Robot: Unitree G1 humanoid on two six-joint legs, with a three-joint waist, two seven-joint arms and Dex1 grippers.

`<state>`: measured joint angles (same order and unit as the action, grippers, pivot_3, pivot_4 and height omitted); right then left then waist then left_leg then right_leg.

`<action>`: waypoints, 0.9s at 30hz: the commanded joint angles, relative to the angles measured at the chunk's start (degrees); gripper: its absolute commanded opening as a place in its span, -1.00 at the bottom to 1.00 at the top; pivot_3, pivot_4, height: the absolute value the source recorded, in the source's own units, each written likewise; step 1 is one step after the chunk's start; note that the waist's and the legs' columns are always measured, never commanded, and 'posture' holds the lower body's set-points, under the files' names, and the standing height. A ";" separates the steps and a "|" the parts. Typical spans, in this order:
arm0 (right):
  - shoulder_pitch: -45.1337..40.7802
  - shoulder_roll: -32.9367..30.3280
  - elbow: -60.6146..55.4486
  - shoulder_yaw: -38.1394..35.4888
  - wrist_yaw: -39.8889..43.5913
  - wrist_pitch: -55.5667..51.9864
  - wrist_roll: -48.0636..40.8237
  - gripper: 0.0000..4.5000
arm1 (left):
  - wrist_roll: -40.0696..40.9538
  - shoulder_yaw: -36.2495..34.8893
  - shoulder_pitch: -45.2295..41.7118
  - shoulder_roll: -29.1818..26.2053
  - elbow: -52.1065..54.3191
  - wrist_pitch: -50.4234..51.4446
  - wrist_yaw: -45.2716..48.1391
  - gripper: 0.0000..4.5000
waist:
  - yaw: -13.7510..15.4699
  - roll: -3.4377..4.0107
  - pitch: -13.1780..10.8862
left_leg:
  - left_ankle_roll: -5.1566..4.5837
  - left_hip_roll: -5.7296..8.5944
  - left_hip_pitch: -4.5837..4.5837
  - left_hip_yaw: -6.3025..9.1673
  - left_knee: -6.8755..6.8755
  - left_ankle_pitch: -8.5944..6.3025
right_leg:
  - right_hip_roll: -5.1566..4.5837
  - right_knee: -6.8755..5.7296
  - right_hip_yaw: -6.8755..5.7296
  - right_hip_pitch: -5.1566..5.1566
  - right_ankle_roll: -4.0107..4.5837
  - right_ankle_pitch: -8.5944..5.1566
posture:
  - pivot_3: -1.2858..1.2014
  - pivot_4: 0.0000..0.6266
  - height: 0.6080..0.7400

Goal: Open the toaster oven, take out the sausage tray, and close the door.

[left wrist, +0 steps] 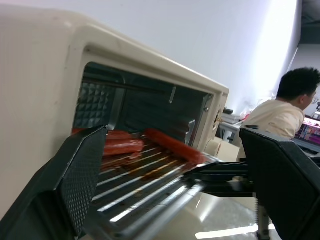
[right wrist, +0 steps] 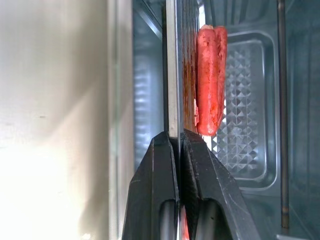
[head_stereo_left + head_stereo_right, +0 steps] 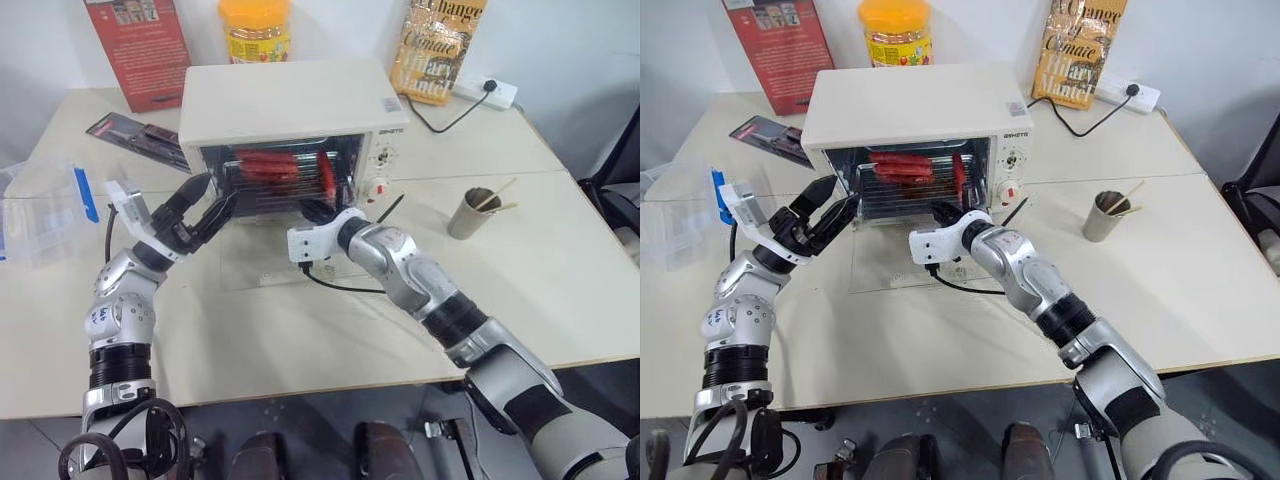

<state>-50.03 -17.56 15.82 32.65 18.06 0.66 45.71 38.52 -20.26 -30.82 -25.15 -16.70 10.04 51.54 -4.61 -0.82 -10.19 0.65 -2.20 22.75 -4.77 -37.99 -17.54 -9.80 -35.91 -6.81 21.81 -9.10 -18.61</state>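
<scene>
The cream-white toaster oven (image 3: 290,100) stands at the back of the table. Its door (image 3: 890,262) is folded down flat in front of it. Inside, the sausage tray (image 3: 270,178) holds several red sausages (image 2: 210,75) and sticks slightly out of the opening. My right gripper (image 3: 318,210) is shut on the tray's front rim (image 2: 172,75) near its right end. My left gripper (image 3: 212,197) is open just in front of the tray's left end, apart from it, with its fingers (image 1: 82,170) spread wide.
A clear plastic box with a blue clip (image 3: 50,210) sits at the left edge. A metal cup with sticks (image 3: 472,212) stands right of the oven. Behind are a red book (image 3: 140,50), a yellow jar (image 3: 256,30), an orange-brown book and a power strip (image 3: 487,92). A person (image 1: 282,112) sits beyond the table.
</scene>
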 commanded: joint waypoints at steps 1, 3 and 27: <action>1.42 -1.46 -6.20 -1.57 -0.37 0.47 1.29 -0.99 | 0.91 -0.78 1.36 -1.98 2.83 2.13 0.67 1.00 | 0.04 0.00 0.00 | 0.00 0.00 0.00 0.00 0.00 0.00 | 0.00 0.00 0.00 0.00 0.00 0.00 | 0.03 -0.52 1.00; 2.78 -1.99 -7.94 -1.65 -0.12 0.51 1.57 -0.99 | 1.32 -0.92 2.35 -2.71 4.05 3.32 0.79 1.00 | 0.06 0.00 0.00 | 0.00 0.00 0.00 0.00 0.00 0.00 | 0.00 0.00 0.01 0.00 0.00 0.00 | 0.03 -0.52 1.00; 14.18 -5.06 -28.31 -5.38 8.27 1.28 0.12 -0.99 | 2.08 -6.19 19.48 -14.91 16.33 13.52 -0.94 1.00 | 1.33 0.00 0.00 | 0.06 -0.05 0.01 -0.20 0.01 -0.04 | 0.01 0.05 0.07 0.12 0.01 -0.01 | 0.03 -0.52 1.00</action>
<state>-35.61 -22.71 -8.21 28.50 26.35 0.32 46.45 39.12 -24.91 -12.11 -39.82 -2.78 22.92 50.96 -3.28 -0.82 -10.20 0.71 -2.25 22.75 -4.99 -37.99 -17.58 -9.79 -35.86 -6.73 21.92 -9.09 -18.62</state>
